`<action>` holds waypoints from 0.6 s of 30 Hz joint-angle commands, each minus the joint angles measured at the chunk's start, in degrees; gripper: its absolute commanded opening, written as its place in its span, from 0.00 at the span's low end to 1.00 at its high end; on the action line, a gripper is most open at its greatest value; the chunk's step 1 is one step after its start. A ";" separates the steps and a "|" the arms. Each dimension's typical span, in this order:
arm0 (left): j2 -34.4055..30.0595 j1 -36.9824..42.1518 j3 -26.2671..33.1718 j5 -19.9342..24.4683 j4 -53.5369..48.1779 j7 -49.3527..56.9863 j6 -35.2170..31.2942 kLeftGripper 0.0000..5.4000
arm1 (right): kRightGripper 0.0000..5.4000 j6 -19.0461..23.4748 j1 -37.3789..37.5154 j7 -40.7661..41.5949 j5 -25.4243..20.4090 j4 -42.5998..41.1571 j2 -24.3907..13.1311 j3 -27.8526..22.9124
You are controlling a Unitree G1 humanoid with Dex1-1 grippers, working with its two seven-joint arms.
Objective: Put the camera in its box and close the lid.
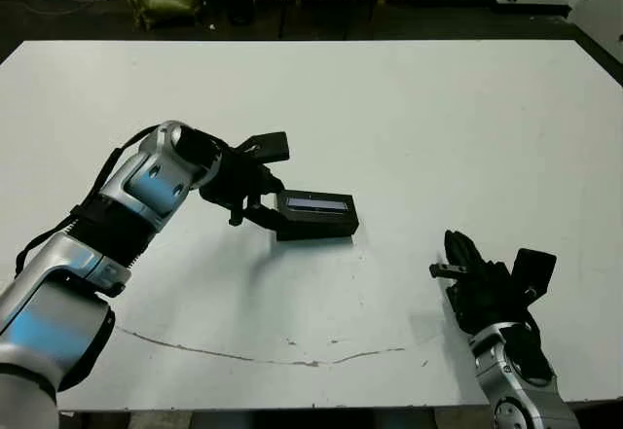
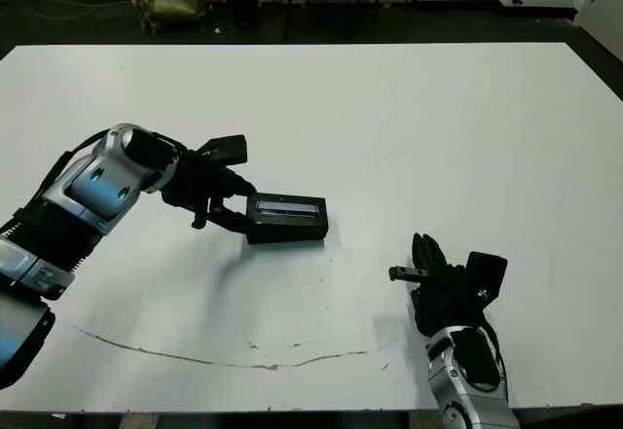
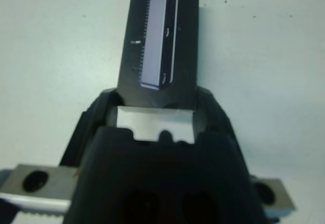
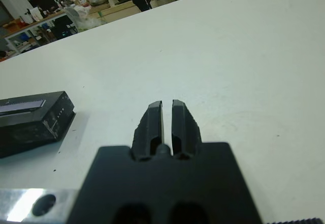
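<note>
At frame centre the lid (image 1: 316, 205) sits on the box (image 1: 317, 225), its near end clasped by the left gripper (image 1: 261, 203), while the right gripper (image 4: 167, 120) rests clenched, empty, lower right.

Lid (image 1: 317, 204) closed on black box (image 1: 316, 225), mid-table
</note>
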State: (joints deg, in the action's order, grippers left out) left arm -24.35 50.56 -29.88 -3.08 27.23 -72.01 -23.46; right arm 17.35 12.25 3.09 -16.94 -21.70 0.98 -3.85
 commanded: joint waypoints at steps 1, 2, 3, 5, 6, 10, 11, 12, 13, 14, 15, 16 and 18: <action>-1.66 0.37 -0.35 -4.16 2.97 2.97 1.22 0.41 | 0.00 0.45 0.71 -0.39 0.62 0.39 -0.26 -0.07; -1.76 0.23 -0.43 -4.34 3.20 3.09 2.11 0.41 | 0.00 0.72 0.74 -0.47 0.43 0.23 -0.14 -0.12; -1.76 0.13 -0.45 -4.40 3.52 3.07 2.61 0.41 | 0.00 0.76 0.73 -0.38 0.12 0.27 -0.01 -0.22; -1.58 0.13 -0.38 -4.24 4.39 2.64 3.03 0.41 | 0.00 0.61 0.73 -0.32 0.01 0.44 0.06 -0.26; -1.52 0.08 -0.35 -4.21 4.53 2.60 2.96 0.41 | 0.00 0.49 0.75 -0.35 0.16 0.45 0.03 -0.19; -1.17 -0.14 -0.31 -3.78 5.04 1.90 2.93 0.41 | 0.00 0.80 0.77 -0.36 -0.52 0.37 0.37 -0.37; -1.03 -0.12 -0.37 -3.81 5.38 1.62 3.11 0.41 | 0.00 0.30 0.76 -0.04 -0.77 0.69 0.47 -0.48; -0.92 -0.09 -0.43 -3.87 5.72 1.33 3.42 0.41 | 0.00 -0.02 0.73 0.16 -0.91 0.94 0.50 -0.55; -0.85 -0.11 -0.49 -4.02 5.88 1.12 3.65 0.41 | 0.00 -0.18 0.76 0.04 -0.43 0.96 0.36 -0.40; -0.91 -0.26 -0.67 -4.28 5.71 0.98 4.00 0.41 | 0.00 -0.23 0.83 0.00 0.11 0.80 0.07 -0.19; -1.06 -0.53 -0.85 -4.58 5.37 0.94 4.61 0.41 | 0.00 -0.05 0.93 -0.31 0.64 0.48 -0.05 -0.01; -1.18 -0.93 -1.01 -4.81 4.82 0.94 4.35 0.41 | 0.00 0.37 1.04 -0.67 0.85 -0.01 0.01 0.09; -1.38 -1.74 -1.11 -5.09 3.72 1.04 3.55 0.41 | 0.00 1.23 1.15 -1.01 0.58 -0.68 0.17 0.04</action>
State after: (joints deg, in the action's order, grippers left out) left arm -24.87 51.37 -29.74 -6.28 30.76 -70.82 -18.84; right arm 17.41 12.61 2.65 -16.67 -22.16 1.31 -3.63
